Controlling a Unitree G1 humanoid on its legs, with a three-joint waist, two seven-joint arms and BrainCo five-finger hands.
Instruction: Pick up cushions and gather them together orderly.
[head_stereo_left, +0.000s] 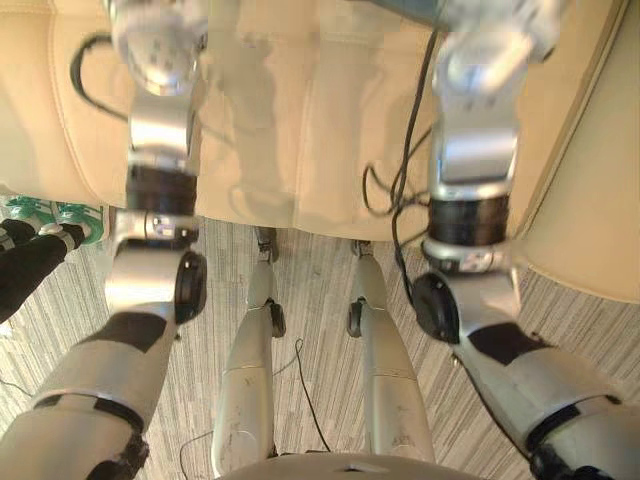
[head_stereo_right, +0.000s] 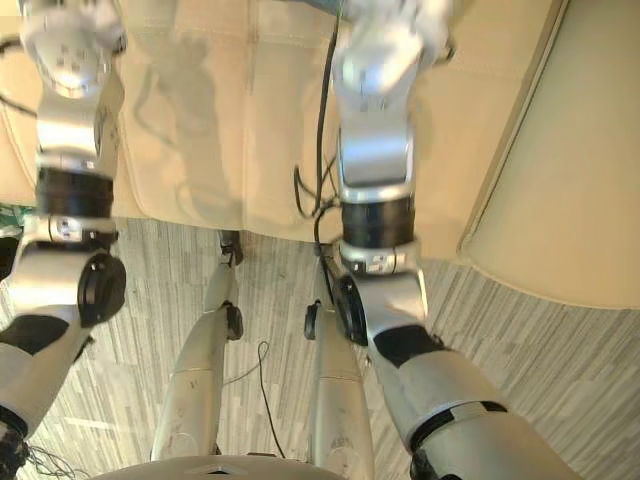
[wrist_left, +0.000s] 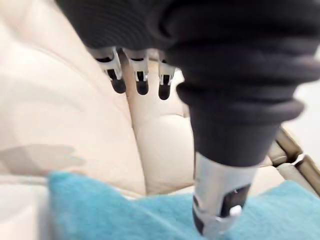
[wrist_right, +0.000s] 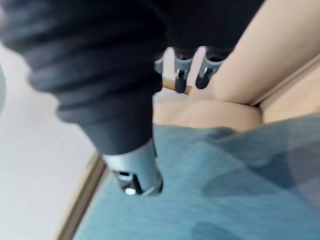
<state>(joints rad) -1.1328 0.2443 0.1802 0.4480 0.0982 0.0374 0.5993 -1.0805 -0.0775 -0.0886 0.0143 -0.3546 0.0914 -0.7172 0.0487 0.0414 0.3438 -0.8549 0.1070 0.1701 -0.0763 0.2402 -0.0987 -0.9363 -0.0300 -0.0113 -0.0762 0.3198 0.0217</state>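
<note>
A bright teal cushion lies on the cream sofa in the left wrist view. My left hand hovers over it with straight fingers and holds nothing; its thumb reaches out above the fabric. A duller blue-grey cushion lies below my right hand in the right wrist view. That hand's fingers point toward the sofa back, and its thumb hangs above the cushion. A corner of a dark teal cushion shows at the top edge of the left eye view, between my two forearms.
The cream sofa seat spans the area ahead and its padded armrest rises on the right. Striped grey carpet lies in front. At the left are a person's dark-clad limb and a teal patterned object.
</note>
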